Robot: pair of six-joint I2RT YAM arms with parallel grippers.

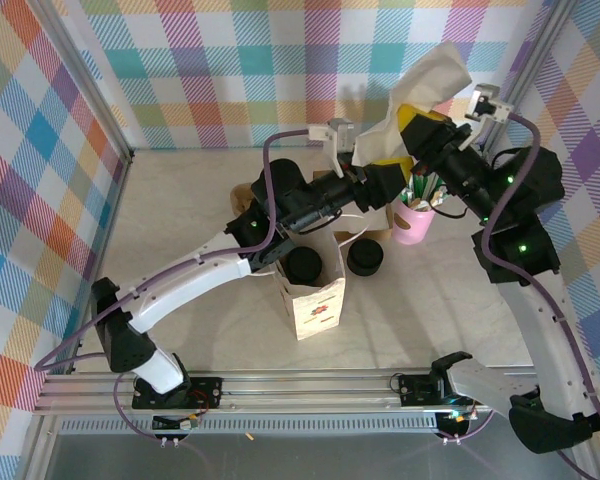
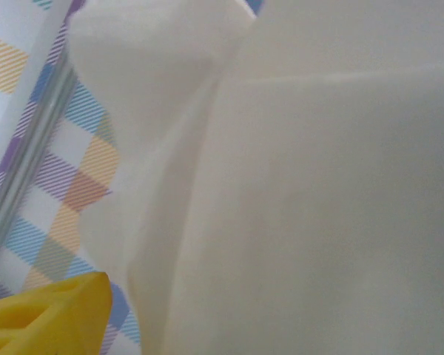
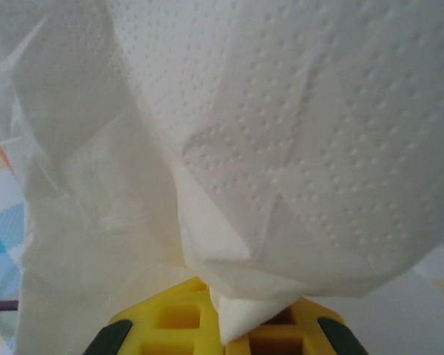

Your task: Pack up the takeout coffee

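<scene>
The small takeout coffee cup with a round black plastic lid stands inside the open white paper bag. From above only the lid shows, sitting in the bag's mouth. The bag stands upright near the middle of the pale desk and has a small print on its near face. Just right of the bag, on the desk, is a second round black lidded object. Behind that is a pink cup with thin green-stemmed items standing in it.

Above the pink cup, the right gripper holds a large white embossed paper napkin up in the air. In the right wrist view its yellow jaws are clenched on the napkin's lower folded corner, and the sheet fans upward from them.

The left gripper reaches across over the bag toward the hanging napkin and is close beside the right one. In the left wrist view the napkin hangs close to the camera, with a yellow plastic piece at the lower left corner. The left jaws are open. Pastel checked walls enclose the desk.
</scene>
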